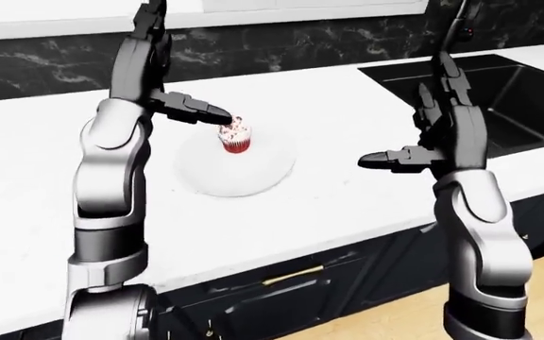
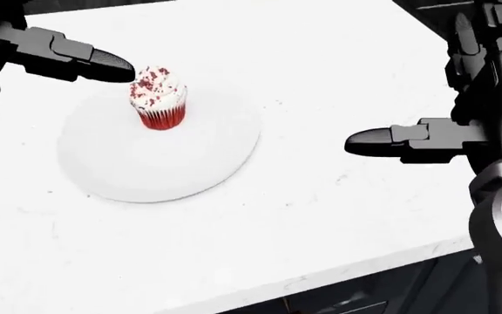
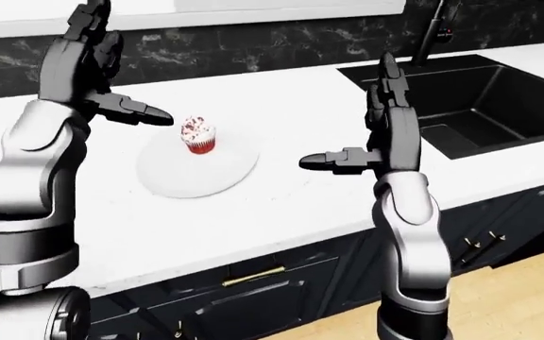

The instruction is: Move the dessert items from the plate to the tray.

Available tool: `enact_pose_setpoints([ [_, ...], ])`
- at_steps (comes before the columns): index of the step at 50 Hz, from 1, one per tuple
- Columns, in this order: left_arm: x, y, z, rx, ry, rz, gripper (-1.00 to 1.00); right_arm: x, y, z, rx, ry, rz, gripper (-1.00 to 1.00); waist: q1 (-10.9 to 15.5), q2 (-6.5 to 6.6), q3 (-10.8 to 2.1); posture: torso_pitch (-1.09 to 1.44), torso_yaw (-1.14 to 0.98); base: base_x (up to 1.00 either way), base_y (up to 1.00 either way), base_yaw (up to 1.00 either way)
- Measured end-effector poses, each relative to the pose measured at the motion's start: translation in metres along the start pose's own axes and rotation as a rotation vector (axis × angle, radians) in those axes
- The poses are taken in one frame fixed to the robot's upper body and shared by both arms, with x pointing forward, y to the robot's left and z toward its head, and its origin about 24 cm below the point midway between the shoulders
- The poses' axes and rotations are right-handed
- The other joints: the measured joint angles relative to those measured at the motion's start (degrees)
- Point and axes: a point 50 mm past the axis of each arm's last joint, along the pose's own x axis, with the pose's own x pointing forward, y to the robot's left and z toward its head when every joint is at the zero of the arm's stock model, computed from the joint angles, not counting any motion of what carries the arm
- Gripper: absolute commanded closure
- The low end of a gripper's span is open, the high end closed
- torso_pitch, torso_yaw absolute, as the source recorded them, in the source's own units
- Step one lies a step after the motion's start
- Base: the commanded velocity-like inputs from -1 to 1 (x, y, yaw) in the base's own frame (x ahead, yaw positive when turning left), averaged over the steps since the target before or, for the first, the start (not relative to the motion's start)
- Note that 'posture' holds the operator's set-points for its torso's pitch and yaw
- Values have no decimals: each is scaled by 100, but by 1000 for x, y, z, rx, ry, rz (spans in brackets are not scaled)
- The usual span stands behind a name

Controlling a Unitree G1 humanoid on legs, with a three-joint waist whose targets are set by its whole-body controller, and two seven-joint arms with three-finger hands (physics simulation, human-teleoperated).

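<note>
Left hand (image 3: pixel 97 67): your fingers are spread wide and hold nothing; one fingertip points at the cupcake's frosting from the left of the head view.
Right hand (image 3: pixel 381 124): also spread and empty, raised over bare counter (image 2: pixel 338 85), well apart from the plate.
Cupcake (image 2: pixel 157 98): upright on the plate, near its upper edge.
Plate (image 2: pixel 160 163): white, flat on the counter.
Sink (image 3: pixel 471 106): black, at the right of the right-eye view.
</note>
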Motion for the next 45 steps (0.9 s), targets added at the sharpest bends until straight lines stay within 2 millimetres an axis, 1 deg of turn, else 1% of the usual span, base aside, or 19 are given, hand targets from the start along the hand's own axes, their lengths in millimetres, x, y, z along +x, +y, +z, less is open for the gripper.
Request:
enact_pose_setpoints([
  [2, 3, -1, 1, 16, -4, -7, -100, -1, 0, -3, 3, 5, 0, -100, -27, 128, -32, 0, 0, 15, -57, 0],
  [3, 5, -1, 3, 24, -14, -11, -100, -1, -1, -4, 2, 5, -1, -100, -39, 153, -45, 0, 0, 0, 0, 0],
  [4, 6, -1, 6, 41, -30, -13, -100, -1, -1, -1, -3, -6, -1, -100, -49, 93, -51, 0, 0, 0, 0, 0],
  [5, 9, -1, 9, 58, -45, -14, -100, -1, -1, 2, -9, -25, 0, -100, -39, -36, -39, 0, 0, 0, 0, 0],
  [6, 12, -1, 10, 68, -53, -17, -100, -1, -2, 5, -10, -40, -2, -100, -29, -185, -7, 0, 0, 0, 0, 0],
  [7, 15, -3, 10, 76, -55, -25, -100, -2, -2, 6, -11, -50, -5, -100, -57, -377, 1, 0, 0, 0, 0, 0],
  [8, 16, -6, 6, 81, -50, -36, -100, -2, -3, 6, -15, -50, -8, -100, -79, -348, 49, 0, 0, 0, 0, 0],
  [9, 17, -10, -2, 97, -30, -57, -100, -4, -5, 3, -15, -36, -16, -100, -118, -302, 134, 0, 0, 0, 0, 0],
  [11, 19, -18, -22, 133, 37, -101, -100, -4, -7, -5, -15, 6, -28, -100, -164, -268, 203, 0, 0, 0, 0, 0],
  [13, 19, -20, -38, 164, 93, -121, -100, -4, -7, -10, -15, 31, -28, -100, -162, -197, 217, 0, 0, 0, 0, 0],
  [15, 19, -16, -43, 212, 111, -120, -100, -4, -6, -7, -16, 21, -22, -100, -153, -45, 172, 0, 0, 0, 0, 0],
  [16, 18, -13, -42, 233, 107, -109, -100, -5, -5, -6, -12, 9, -17, -100, -137, -18, 137, 0, 0, 0, 0, 0],
  [20, 16, -3, -37, 287, 81, -72, -100, -6, -1, -5, -7, -4, 4, -100, -69, -199, 18, 0, 0, 0, 0, 0],
  [23, 17, -1, -34, 317, 73, -73, -100, -7, -1, -6, -4, -13, 8, -100, -28, -260, -41, 0, 0, 0, 0, 0],
  [30, 25, -5, -43, 392, 138, -161, -100, -7, -2, -12, -4, 6, -1, -100, -7, -238, -67, 0, 0, 0, 0, 0],
  [34, 33, -10, -53, 422, 170, -220, -100, -8, -1, -13, -4, 11, 5, -100, -18, -228, -86, 0, 0, 0, 0, 0],
  [38, 35, -10, -64, 477, 208, -262, -100, -8, -2, -12, -8, 6, 5, -100, -40, -227, -111, 0, 0, 0, 0, 0],
  [40, 33, -12, -64, 493, 218, -276, -100, -8, -3, -12, -11, 4, 2, -100, -45, -230, -112, 0, 0, 0, 0, 0],
  [45, 32, -9, -55, 539, 221, -293, -100, -9, -3, -13, -10, 7, 6, -100, -64, -245, -114, 0, 0, 0, 0, 0],
])
